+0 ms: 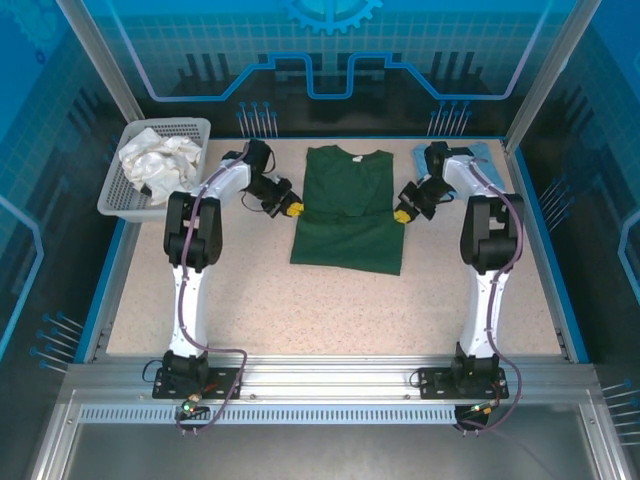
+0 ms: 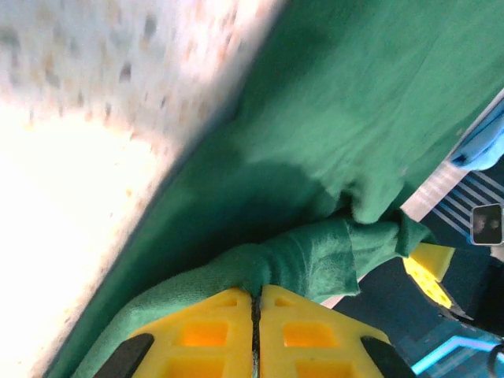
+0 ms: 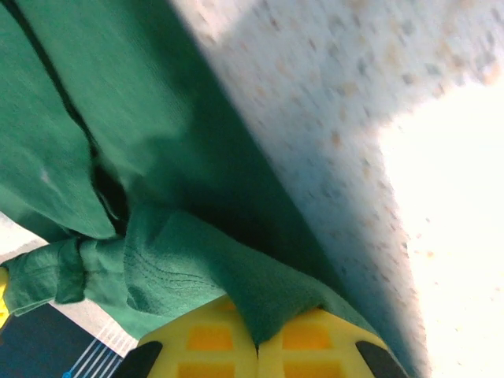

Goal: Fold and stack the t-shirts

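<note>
Cloth of the green t-shirt (image 1: 345, 215), white neck label (image 1: 353, 151) unreadable, sits clamped in left gripper (image 1: 292, 209) and right gripper (image 1: 403, 215).

Top external view high behind the arm bases, looking down over the whole worktop (image 1: 250, 300), dark green t-shirt (image 1: 348, 215) central, left wrist view very close at the shirt's left edge, over the left fingers (image 2: 197, 335), right wrist view as close at its right edge, over the right fingers (image 3: 315, 346), all three sharing the shirt

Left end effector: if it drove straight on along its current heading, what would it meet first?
The dark green t-shirt: the left end effector is shut on its edge, pointing across the cloth. Beyond lies the right end effector, likely in line.
</note>
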`<move>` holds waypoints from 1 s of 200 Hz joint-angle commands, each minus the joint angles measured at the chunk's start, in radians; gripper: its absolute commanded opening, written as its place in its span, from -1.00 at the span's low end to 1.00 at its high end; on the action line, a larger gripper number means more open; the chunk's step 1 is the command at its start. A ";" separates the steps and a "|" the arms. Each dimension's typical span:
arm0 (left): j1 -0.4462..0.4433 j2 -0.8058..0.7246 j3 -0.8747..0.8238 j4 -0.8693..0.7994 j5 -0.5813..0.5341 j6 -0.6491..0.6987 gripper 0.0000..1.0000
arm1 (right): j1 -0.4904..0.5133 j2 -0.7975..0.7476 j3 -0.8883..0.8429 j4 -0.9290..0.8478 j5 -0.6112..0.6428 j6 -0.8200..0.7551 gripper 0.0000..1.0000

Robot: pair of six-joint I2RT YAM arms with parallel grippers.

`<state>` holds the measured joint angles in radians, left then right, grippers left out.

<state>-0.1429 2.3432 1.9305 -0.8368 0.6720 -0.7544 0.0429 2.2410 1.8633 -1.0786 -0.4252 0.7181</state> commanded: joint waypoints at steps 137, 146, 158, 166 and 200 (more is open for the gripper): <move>-0.022 -0.362 -0.198 0.213 -0.159 -0.083 0.15 | 0.008 -0.298 -0.117 0.118 0.000 0.082 0.18; -0.063 -0.400 -0.277 0.249 -0.163 -0.070 0.03 | 0.056 -0.348 -0.213 0.161 0.000 0.090 0.06; -0.117 -0.415 -0.338 0.258 -0.177 -0.041 -0.07 | 0.123 -0.394 -0.330 0.224 0.017 0.108 -0.15; -0.148 -0.405 -0.374 0.278 -0.168 -0.038 -0.13 | 0.163 -0.415 -0.408 0.285 0.022 0.128 -0.32; -0.236 -0.278 -0.428 0.311 -0.175 0.021 -0.26 | 0.248 -0.335 -0.551 0.442 0.027 0.190 -0.61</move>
<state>-0.3477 1.9400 1.5642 -0.5430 0.5278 -0.8043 0.2695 1.8042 1.3872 -0.7715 -0.4160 0.8532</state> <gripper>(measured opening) 0.385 0.217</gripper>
